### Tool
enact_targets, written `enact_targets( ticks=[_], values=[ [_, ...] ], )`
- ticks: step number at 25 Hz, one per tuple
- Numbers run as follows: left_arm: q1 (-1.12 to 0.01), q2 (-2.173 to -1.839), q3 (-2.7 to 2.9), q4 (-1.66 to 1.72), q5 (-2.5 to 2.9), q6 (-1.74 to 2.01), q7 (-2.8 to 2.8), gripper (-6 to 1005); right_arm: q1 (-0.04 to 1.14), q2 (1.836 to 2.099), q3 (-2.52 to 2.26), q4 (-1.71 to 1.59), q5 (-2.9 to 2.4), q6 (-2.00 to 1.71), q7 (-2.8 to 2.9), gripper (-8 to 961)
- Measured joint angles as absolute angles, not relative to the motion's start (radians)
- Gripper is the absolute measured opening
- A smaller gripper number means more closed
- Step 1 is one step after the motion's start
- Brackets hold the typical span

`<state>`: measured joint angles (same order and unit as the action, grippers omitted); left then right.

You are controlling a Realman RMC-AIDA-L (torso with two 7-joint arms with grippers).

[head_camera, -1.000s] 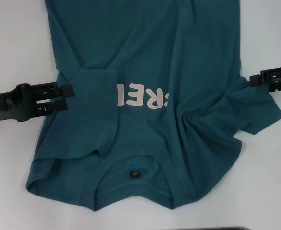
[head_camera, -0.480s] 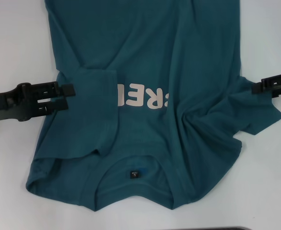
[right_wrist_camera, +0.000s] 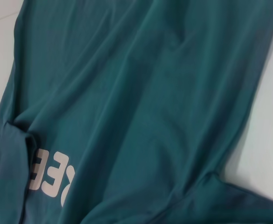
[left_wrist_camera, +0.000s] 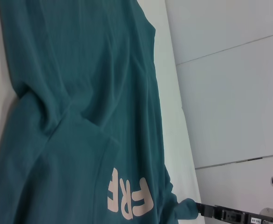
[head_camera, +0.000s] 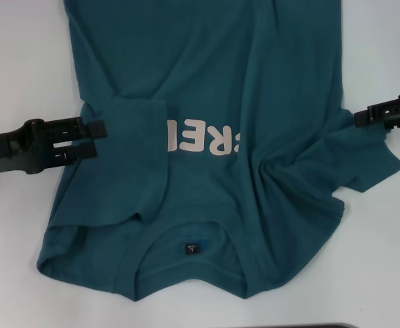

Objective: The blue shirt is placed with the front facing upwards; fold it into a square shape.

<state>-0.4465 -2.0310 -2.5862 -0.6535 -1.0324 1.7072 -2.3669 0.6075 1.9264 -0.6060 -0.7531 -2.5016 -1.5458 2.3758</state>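
Since a second ago only the right gripper (head_camera: 364, 116) has shifted: it dips a little and comes back up at the shirt's right edge, and the cloth under it lies as it did. It sits at the upper edge of the bunched right sleeve, though I cannot tell from any view whether its jaws stand apart or pinch the cloth. The left gripper (head_camera: 99, 137) hovers unmoved at the left edge, fingers apart with a slim gap and nothing between them. The blue shirt (head_camera: 207, 82) lies front up on the white table (head_camera: 22, 61), collar nearest the robot. As for progress, I judge one step done: the left sleeve is folded inward, covering the end of the lettering. Left to do: the crumpled right sleeve, then the lengthwise folds toward a square.
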Motion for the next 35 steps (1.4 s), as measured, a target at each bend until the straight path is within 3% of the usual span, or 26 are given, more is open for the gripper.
enact_targets(
  ticks=[35],
  values=[
    [-0.445,-2.033,-2.59,-0.653,-1.031,1.707,-2.368,688,0.593,1.928,-0.604,-0.765,-2.499,-1.583,2.4,741]
  ],
)
